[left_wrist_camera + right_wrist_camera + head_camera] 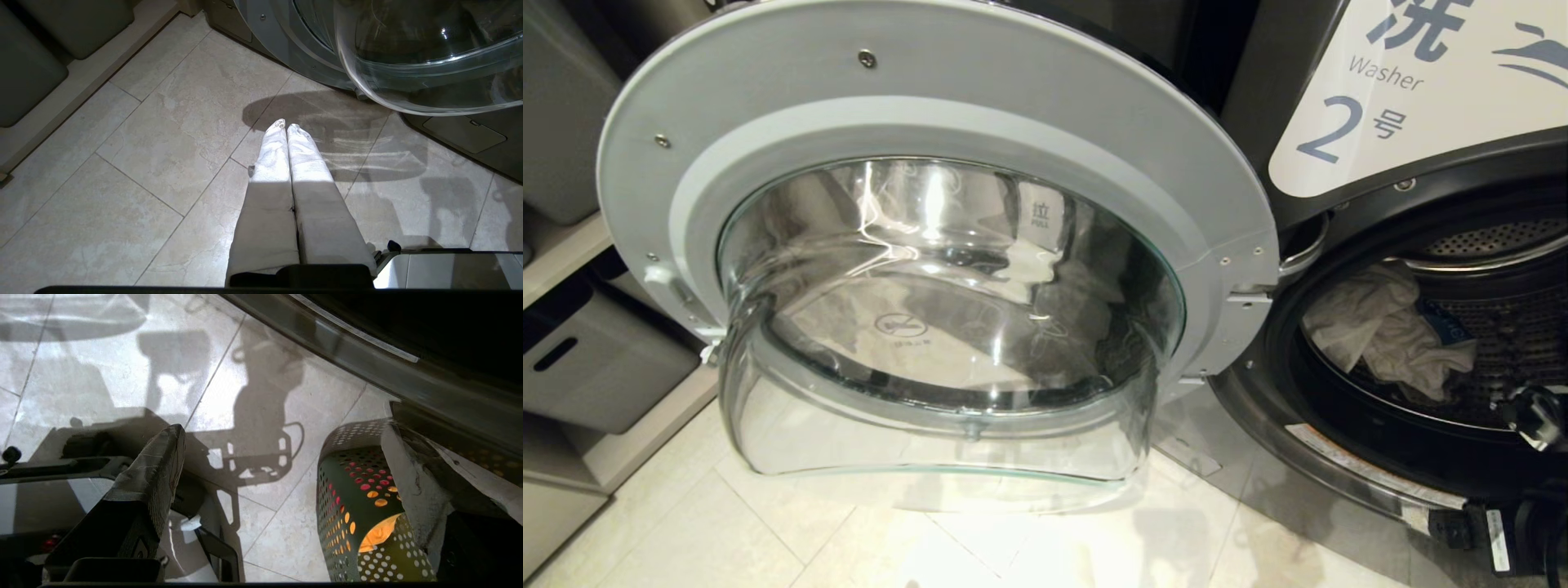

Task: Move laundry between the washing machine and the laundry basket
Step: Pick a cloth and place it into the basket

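Head view: you are facing washer 2's open door [915,269], pale laundry [1384,335] lying in the drum [1503,327]. Left wrist: left gripper [286,127] is hanging over floor tiles [163,134], jaws together. Right wrist: right gripper [286,457] is hovering beside a perforated basket [351,514], jaws apart.

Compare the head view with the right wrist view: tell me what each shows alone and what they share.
Only the head view shows the drum's inside with the pale laundry lying in it, the open glass door and the "Washer 2" sign.

Only the right wrist view shows the right pincer, open and empty, with a perforated green basket on the floor beyond its fingers, something orange showing through the holes.

Both show the tiled floor and the washer's dark front rim.
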You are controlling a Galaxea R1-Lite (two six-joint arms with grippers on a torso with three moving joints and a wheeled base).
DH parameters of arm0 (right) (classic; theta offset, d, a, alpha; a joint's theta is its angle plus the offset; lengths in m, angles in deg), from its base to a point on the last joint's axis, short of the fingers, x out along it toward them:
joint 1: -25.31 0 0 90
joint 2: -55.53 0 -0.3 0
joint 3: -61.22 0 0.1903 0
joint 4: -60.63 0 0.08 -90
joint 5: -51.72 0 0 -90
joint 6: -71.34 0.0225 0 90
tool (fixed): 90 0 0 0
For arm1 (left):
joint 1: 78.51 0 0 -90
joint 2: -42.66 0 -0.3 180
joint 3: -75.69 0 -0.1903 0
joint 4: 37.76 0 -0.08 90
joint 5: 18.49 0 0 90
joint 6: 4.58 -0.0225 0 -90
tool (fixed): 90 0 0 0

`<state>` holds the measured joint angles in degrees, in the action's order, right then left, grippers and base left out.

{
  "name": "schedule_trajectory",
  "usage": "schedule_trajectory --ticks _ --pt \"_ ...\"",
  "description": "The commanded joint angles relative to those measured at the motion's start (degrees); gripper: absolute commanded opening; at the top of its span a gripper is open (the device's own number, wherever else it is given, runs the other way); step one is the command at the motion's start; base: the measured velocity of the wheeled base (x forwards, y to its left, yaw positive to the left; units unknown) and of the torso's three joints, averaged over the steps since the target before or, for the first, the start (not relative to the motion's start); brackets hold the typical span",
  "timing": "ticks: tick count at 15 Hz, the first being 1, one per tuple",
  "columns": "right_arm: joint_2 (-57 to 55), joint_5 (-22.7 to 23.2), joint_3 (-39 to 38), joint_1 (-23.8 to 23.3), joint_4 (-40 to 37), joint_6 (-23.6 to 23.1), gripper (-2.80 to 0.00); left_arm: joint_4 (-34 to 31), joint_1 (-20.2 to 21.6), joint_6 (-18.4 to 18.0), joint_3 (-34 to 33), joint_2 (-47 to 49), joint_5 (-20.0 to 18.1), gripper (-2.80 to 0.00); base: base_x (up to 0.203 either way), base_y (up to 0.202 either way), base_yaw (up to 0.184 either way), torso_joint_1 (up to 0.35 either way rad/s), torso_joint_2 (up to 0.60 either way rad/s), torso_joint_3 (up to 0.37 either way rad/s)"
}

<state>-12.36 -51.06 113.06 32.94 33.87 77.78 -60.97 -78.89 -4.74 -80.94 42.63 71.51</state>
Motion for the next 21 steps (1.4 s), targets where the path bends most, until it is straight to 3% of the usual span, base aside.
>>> schedule_trajectory --ticks 1,4,8,11,15,21 --pt "0.13 -1.09 -0.38 -0.33 0.25 2.01 0.00 0.02 0.03 -0.02 -0.09 0.02 0.00 -2.80 0.000 0.000 0.000 0.000 0.00 0.000" --pt "-2.36 -1.21 -1.23 -0.45 10.13 6.74 0.00 0.02 0.03 -0.02 -0.09 0.02 0.00 -2.80 0.000 0.000 0.000 0.000 0.00 0.000" --pt "-14.56 -1.18 -0.35 -0.31 24.76 8.02 0.00 0.03 0.03 -0.02 -0.09 0.02 0.00 -2.80 0.000 0.000 0.000 0.000 0.00 0.000" --pt "-26.71 -1.19 4.30 -2.81 35.76 8.05 0.00 0.10 0.03 -0.02 -0.09 0.02 0.00 -2.80 0.000 0.000 0.000 0.000 0.00 0.000" --pt "-40.29 -0.94 21.93 -10.47 39.07 7.94 0.00 0.02 0.03 -0.02 -0.09 0.02 0.07 -2.80 0.000 0.000 0.000 0.000 0.00 0.000" --pt "-45.87 -0.70 26.70 -15.61 39.60 7.17 0.00 0.02 0.03 -0.02 -0.09 0.02 0.00 -2.80 0.000 0.000 0.000 0.000 0.00 0.000"
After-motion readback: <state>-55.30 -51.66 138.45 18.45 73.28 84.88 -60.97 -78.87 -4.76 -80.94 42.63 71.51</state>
